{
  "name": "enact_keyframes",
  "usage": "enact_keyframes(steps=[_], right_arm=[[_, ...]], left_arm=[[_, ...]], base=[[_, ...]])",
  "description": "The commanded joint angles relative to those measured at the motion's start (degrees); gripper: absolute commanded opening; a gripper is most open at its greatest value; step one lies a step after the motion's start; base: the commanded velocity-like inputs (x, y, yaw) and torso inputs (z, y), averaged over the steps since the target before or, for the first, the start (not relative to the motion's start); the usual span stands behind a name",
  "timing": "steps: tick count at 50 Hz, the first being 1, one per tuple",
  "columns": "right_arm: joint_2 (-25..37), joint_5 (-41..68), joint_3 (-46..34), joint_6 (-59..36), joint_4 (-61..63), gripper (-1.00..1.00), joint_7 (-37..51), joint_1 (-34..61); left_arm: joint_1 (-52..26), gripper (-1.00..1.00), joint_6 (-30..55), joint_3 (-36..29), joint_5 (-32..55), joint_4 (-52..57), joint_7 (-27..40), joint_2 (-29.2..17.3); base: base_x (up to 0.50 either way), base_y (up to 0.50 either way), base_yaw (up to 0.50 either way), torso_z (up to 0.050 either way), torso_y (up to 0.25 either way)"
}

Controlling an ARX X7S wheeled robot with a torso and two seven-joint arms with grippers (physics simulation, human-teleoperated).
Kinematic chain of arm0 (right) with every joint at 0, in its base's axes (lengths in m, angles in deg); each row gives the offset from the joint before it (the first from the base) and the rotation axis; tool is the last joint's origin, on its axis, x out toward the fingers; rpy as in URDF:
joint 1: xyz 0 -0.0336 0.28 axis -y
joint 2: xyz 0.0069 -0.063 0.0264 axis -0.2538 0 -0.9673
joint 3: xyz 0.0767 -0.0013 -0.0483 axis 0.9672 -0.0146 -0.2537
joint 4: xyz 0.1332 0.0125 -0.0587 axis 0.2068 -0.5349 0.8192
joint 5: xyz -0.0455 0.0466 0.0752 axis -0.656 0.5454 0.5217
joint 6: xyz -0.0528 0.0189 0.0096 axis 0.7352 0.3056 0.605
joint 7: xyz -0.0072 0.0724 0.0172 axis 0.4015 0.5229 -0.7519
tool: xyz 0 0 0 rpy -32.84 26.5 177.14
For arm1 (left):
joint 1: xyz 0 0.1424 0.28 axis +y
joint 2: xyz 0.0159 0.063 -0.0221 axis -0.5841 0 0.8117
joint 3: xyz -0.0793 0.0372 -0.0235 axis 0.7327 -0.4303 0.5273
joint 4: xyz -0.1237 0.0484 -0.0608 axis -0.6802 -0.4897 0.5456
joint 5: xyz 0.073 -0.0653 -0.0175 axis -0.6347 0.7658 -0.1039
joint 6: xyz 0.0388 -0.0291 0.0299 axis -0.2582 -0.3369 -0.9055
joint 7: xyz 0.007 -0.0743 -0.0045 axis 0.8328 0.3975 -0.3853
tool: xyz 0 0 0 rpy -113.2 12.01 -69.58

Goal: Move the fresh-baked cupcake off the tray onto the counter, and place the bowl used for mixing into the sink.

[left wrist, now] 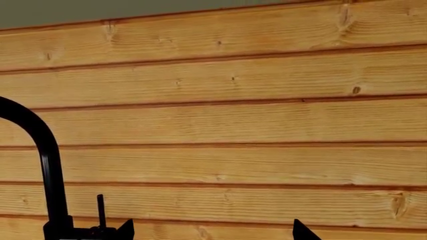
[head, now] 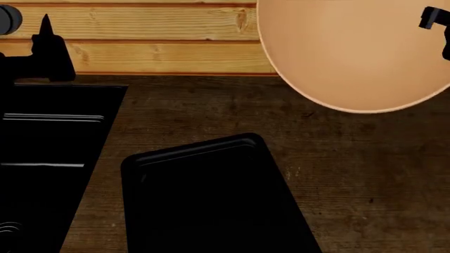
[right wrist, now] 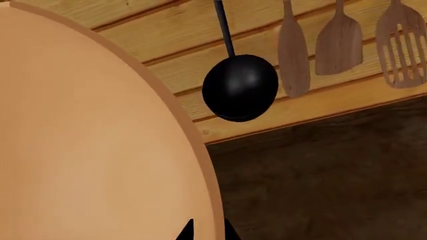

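Observation:
The big peach-tan bowl [head: 351,47] hangs tilted in the air above the back right of the dark wood counter [head: 351,174]. My right gripper [right wrist: 208,231] is shut on the bowl [right wrist: 87,140], one fingertip on each side of its rim. The black tray [head: 211,200] lies on the counter in front, and the part in view is bare. The cupcake is out of view. The black sink [head: 49,142] sits to the left. My left gripper [left wrist: 213,231] is open, with nothing between its fingers, and faces the plank wall; one pointed finger [head: 46,29] shows behind the sink.
A tall black faucet [left wrist: 47,165] stands near the left gripper. On the pine plank wall [left wrist: 233,125] hang a black ladle [right wrist: 240,87], two wooden spatulas [right wrist: 293,55] and a slotted turner [right wrist: 400,45].

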Motion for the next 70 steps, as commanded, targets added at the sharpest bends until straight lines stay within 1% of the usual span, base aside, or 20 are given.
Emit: enact_keyframes(steps=[1, 10, 15, 17, 19, 21, 25, 27, 29, 32, 41, 50, 61, 65, 67, 68, 70], right_arm=[[-2.27, 4.01, 2.74, 2.67, 2.34, -1.00, 0.68, -2.58], [-2.29, 8.40, 4.45, 4.01, 6.69, -1.00, 4.06, -5.73], [-3.74, 14.72, 6.29, 5.01, 9.39, -1.00, 10.34, -5.98], [-4.22, 14.80, 6.30, 5.16, 9.45, -1.00, 11.18, -5.36], [-5.29, 17.14, 6.16, 4.95, 8.37, -1.00, 14.79, -4.41], [-5.86, 18.00, 5.89, 4.32, 8.07, -1.00, 15.92, -3.76], [-6.78, 20.57, 6.58, 6.11, 8.85, -1.00, 19.71, -4.08], [-6.89, 22.11, 6.64, 7.04, 9.43, -1.00, 23.20, -4.21], [-7.21, 23.84, 6.62, 7.58, 10.48, -1.00, 26.23, -4.28], [-7.38, 25.66, 7.28, 9.80, 15.20, -1.00, 29.97, -5.91], [-7.28, 29.63, 8.46, 13.73, 22.89, -1.00, 33.53, -11.45], [-4.43, 31.67, 11.09, 18.00, 30.24, -1.00, 36.70, -14.59], [-3.88, 28.54, 11.97, 18.34, 31.80, -1.00, 35.21, -13.75], [-4.01, 28.89, 11.84, 18.61, 32.76, -1.00, 36.16, -13.86], [-4.31, 29.96, 11.01, 18.06, 32.45, -1.00, 37.30, -13.85], [-4.46, 28.66, 9.71, 16.18, 32.32, -1.00, 38.08, -12.49], [-4.47, 28.65, 9.69, 16.17, 32.27, -1.00, 38.06, -12.45]], left_arm=[[0.16, 1.00, -0.48, 0.57, 0.36, -0.30, -0.29, 0.15], [0.42, 1.00, -0.87, 0.63, 0.46, -0.62, -0.26, 0.02], [0.42, 1.00, -0.90, 0.54, 0.51, -0.61, -0.21, -0.01], [0.47, 1.00, -0.87, 0.57, 0.58, -0.54, -0.16, -0.03], [0.62, 1.00, -0.99, 0.56, 0.60, -0.56, -0.18, -0.07], [0.64, 1.00, -0.95, 0.62, 0.66, -0.50, -0.12, -0.13], [0.64, 1.00, -1.02, 0.69, 0.74, -0.52, -0.12, -0.25], [0.68, 1.00, -1.09, 0.72, 0.75, -0.58, -0.12, -0.32], [0.71, 1.00, -1.19, 0.78, 0.79, -0.67, -0.13, -0.37], [0.81, 1.00, -1.35, 0.88, 0.90, -0.82, -0.14, -0.34], [0.59, 1.00, -1.61, 1.21, 1.15, -1.19, -0.16, -0.51], [0.25, 1.00, -2.08, 1.38, 1.24, -1.96, -0.13, -0.44], [0.31, 1.00, -2.14, 1.37, 1.35, -1.87, 0.07, -0.63], [0.37, 1.00, -2.09, 1.32, 1.43, -1.79, 0.15, -0.62], [0.44, 1.00, -2.15, 1.29, 1.43, -1.80, 0.16, -0.65], [0.50, 1.00, -2.17, 1.31, 1.45, -1.78, 0.16, -0.68], [0.50, 1.00, -2.18, 1.29, 1.48, -1.78, 0.18, -0.70]], base=[[0.00, 0.00, 0.00, 0.000, 0.000], [0.00, 0.00, 0.00, 0.000, 0.000], [0.00, 0.00, 0.00, 0.000, 0.000], [0.00, 0.00, 0.00, 0.000, 0.000], [0.00, 0.00, 0.00, 0.000, 0.000], [0.00, 0.00, 0.00, 0.000, 0.000], [0.00, 0.00, 0.00, 0.000, 0.000], [0.00, 0.00, 0.00, 0.000, 0.000], [0.00, 0.00, 0.00, 0.000, 0.000], [0.00, 0.00, 0.00, 0.000, 0.000], [0.00, 0.00, 0.00, 0.000, 0.000], [0.00, 0.00, 0.00, 0.000, 0.000], [0.00, 0.00, 0.00, 0.000, 0.000], [0.00, 0.00, 0.00, 0.000, 0.000], [0.00, 0.00, 0.00, 0.000, 0.000], [0.00, 0.00, 0.00, 0.000, 0.000], [0.00, 0.00, 0.00, 0.000, 0.000]])
